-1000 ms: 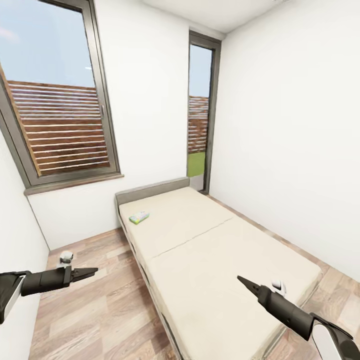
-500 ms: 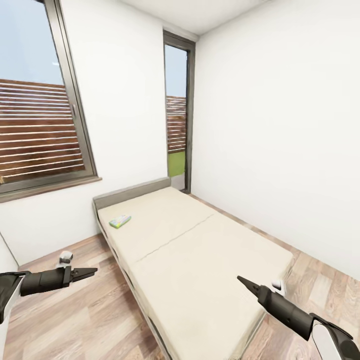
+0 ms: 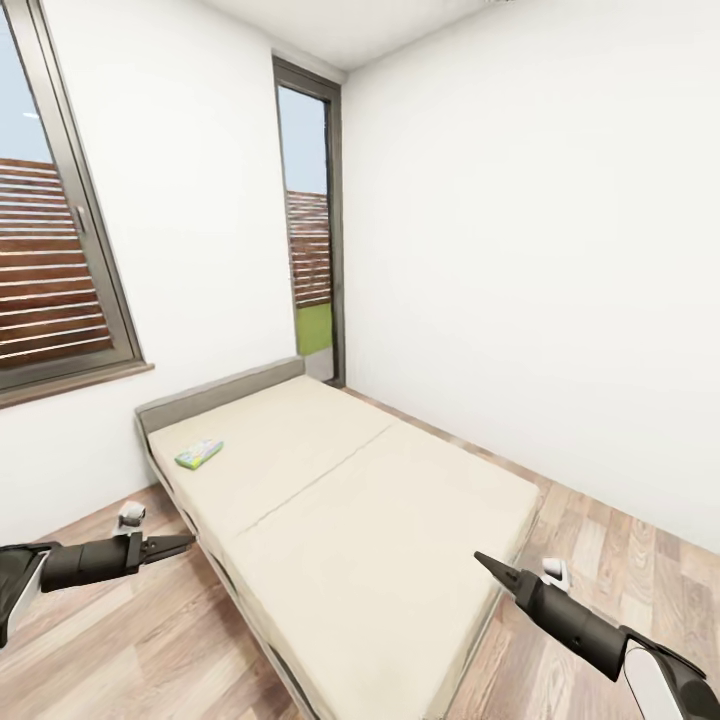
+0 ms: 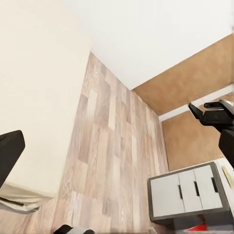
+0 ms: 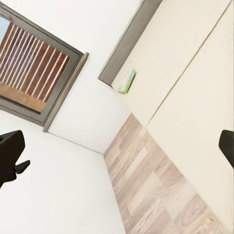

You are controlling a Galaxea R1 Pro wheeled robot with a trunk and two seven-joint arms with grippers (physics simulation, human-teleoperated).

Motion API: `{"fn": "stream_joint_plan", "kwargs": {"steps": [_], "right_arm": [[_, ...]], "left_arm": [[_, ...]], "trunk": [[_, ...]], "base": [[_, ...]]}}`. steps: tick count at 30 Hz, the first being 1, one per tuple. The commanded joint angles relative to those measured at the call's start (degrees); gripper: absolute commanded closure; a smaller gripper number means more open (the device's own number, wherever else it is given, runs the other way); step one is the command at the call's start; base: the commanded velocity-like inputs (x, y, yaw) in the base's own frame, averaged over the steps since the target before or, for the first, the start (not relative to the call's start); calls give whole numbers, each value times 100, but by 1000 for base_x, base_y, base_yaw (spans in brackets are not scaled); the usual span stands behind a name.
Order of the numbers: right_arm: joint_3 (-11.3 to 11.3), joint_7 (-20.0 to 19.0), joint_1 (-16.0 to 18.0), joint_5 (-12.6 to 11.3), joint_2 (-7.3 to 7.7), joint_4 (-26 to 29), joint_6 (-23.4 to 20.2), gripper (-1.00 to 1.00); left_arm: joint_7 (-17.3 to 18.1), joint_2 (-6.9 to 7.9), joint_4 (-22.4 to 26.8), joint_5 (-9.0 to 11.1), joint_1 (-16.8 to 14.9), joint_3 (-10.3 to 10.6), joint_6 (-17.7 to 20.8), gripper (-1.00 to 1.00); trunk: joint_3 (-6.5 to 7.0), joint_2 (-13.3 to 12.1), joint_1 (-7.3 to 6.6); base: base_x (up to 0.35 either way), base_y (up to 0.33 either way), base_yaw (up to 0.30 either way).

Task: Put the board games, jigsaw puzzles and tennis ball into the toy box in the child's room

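A light-blue and green board game lies flat on the cream bed, near the grey headboard; the right wrist view shows this board game too. My left gripper hovers over the wood floor beside the bed, open and empty. Over the bed's foot corner my right gripper is open and empty, well short of the game. The left wrist view catches the right gripper with its fingers apart, and the table's white drawers. The toy box, jigsaw puzzles and tennis ball are out of view.
White walls close in the bed on its far side. A large window and a tall narrow window are in the wall behind the headboard. Wood-plank floor runs along both sides of the bed. A brown door is near the drawers.
The camera has turned to the right, so bed and windows sit further left in the picture. Both arms hold the same pose. The board game has not moved on the bed.
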State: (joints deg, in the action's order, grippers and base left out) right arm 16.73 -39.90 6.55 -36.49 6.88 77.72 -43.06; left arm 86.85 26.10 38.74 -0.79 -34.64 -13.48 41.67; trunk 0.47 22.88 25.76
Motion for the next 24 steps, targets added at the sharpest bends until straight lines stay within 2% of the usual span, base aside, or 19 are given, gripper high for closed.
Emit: {"fn": "stream_joint_plan", "kwargs": {"steps": [1,24], "right_arm": [[5,-9,4,-16,-1,-2,-36,-100],[5,-9,4,-16,-2,-46,-33,-100]], "left_arm": [[25,1,2,-9,1,-6,60,-100],[25,6,2,-9,1,-6,57,-100]], "trunk": [[-2,4,2],[-2,4,2]], "base": [[0,2,-279],[18,20,-279]]}}
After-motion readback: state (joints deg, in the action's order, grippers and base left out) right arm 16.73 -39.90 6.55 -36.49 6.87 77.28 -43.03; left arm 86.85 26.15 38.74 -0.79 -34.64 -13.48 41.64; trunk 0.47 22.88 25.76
